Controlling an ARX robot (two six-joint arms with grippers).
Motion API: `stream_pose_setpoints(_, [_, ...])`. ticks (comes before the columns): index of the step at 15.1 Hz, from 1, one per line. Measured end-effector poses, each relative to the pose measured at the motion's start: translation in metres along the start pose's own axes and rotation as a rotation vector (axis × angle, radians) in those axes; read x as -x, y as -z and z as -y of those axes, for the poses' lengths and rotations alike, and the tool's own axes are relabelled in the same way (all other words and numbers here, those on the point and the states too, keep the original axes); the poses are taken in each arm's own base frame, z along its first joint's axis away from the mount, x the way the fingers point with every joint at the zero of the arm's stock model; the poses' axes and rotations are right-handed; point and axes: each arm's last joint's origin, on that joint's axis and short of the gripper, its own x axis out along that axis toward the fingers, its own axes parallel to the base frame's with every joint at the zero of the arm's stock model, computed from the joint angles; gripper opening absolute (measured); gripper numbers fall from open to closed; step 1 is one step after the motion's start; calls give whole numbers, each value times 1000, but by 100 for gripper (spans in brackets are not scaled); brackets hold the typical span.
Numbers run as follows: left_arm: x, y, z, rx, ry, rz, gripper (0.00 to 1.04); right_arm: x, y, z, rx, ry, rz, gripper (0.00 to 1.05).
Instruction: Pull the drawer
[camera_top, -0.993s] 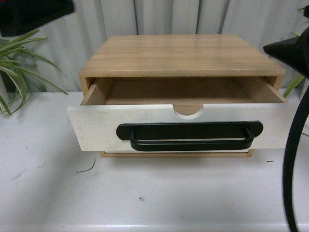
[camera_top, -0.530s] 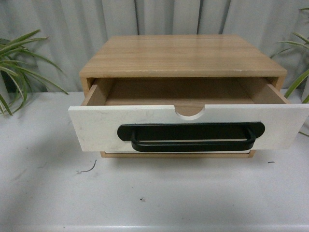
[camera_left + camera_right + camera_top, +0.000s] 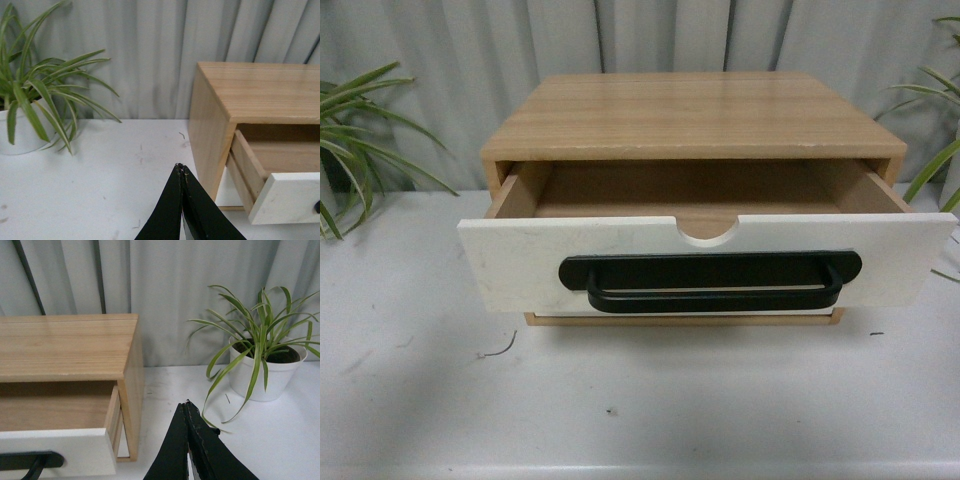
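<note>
The white table [image 3: 640, 400] carries a low wooden cabinet [image 3: 695, 110] in the middle of the front view. A potted spider plant [image 3: 360, 130] stands at its 9 o'clock and another plant's leaves [image 3: 935, 160] show at its 3 o'clock.

The drawer [image 3: 510, 265] already stands well out of the cabinet toward 6 o'clock. Its empty wooden interior is open to view and its white front sits level. It looks like a light, rigid box of thin board that should slide without much resistance, and an off-centre pull might rack it in its opening.

The long black bar handle [image 3: 710, 270] is stiff and stands clear of the front, with room behind it for a finger, so its middle is the best place to take hold. The half-round notch [image 3: 708, 232] in the top edge is a poorer, shallower grip.

The left gripper [image 3: 181, 170] is pressed together and holds nothing, off the cabinet's 9 o'clock side. The right gripper [image 3: 187, 405] is likewise closed and empty, off the 3 o'clock side. Both are apart from the drawer.

A second ago a dark arm and cable crossed the front view at 3 o'clock and a dark shape sat at 10 o'clock. Both are gone now, and the drawer is out about as far as before.
</note>
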Motion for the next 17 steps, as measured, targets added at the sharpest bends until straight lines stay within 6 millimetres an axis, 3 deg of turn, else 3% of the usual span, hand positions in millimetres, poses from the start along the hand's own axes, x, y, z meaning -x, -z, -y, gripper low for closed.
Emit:
stream_pose_setpoints(8, [31, 20, -1, 1, -22, -18, 2, 38, 24, 0, 0, 0, -11, 2])
stream_pose_setpoints(13, [45, 14, -1, 0, -22, 11, 2, 51, 35, -1, 0, 0, -13, 2])
stream_pose_setpoints(17, [53, 13, -1, 0, -21, 21, 2, 60, 32, -1, 0, 0, 6, 2])
